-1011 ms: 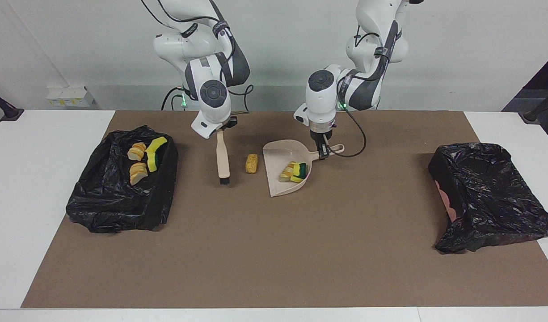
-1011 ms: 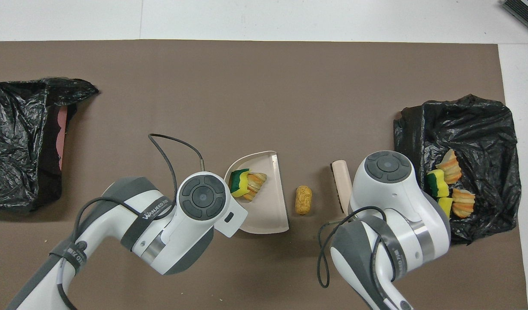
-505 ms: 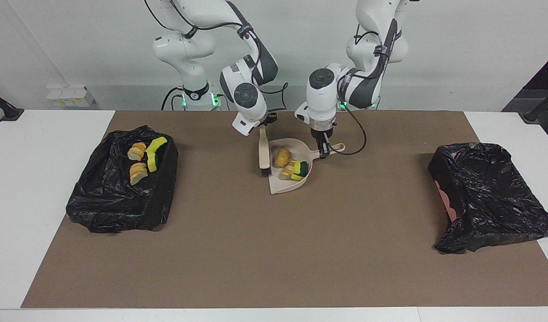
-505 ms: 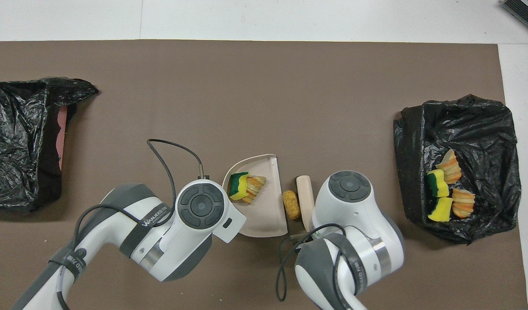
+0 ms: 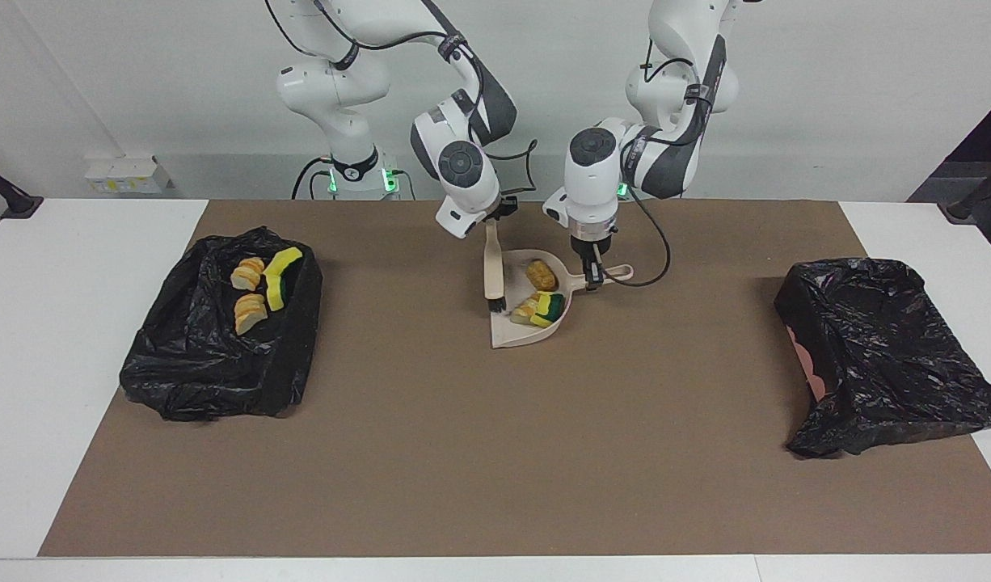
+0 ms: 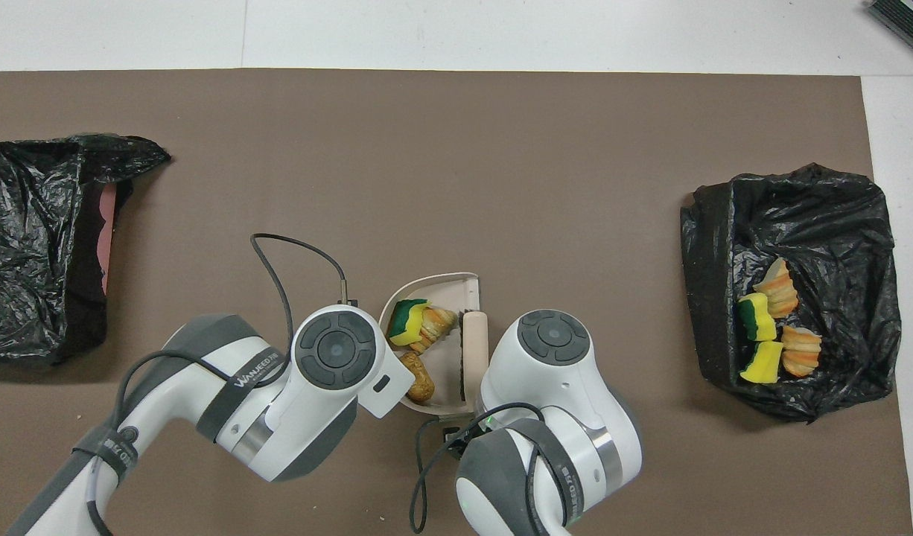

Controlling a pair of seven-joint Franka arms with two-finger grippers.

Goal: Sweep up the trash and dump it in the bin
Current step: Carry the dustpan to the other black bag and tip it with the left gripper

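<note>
The beige dustpan (image 5: 513, 333) (image 6: 436, 281) lies on the brown mat between the two arms. My left gripper (image 5: 591, 273) is shut on its handle (image 5: 613, 270). My right gripper (image 5: 491, 223) is shut on the beige brush (image 5: 492, 271) (image 6: 474, 341), whose bristles stand at the pan's open edge. Trash in the pan: a tan chunk (image 5: 541, 275) (image 6: 419, 380) and a yellow-green sponge with bread pieces (image 5: 541, 309) (image 6: 412, 322). Several more trash pieces (image 5: 261, 283) (image 6: 769, 327) lie in the black-bagged bin (image 5: 212, 380) (image 6: 836, 216) toward the right arm's end. In the overhead view both wrists hide the grippers.
A second black-bagged bin (image 5: 883, 347) (image 6: 32, 246) sits toward the left arm's end of the table, showing no trash. A black cable (image 5: 653, 259) (image 6: 293, 249) loops off the left wrist beside the pan. The brown mat (image 5: 495, 453) covers the table.
The right arm swept the brush toward the dustpan, pushing the tan chunk off the mat and into the pan. The pan shifted slightly toward the left arm's end.
</note>
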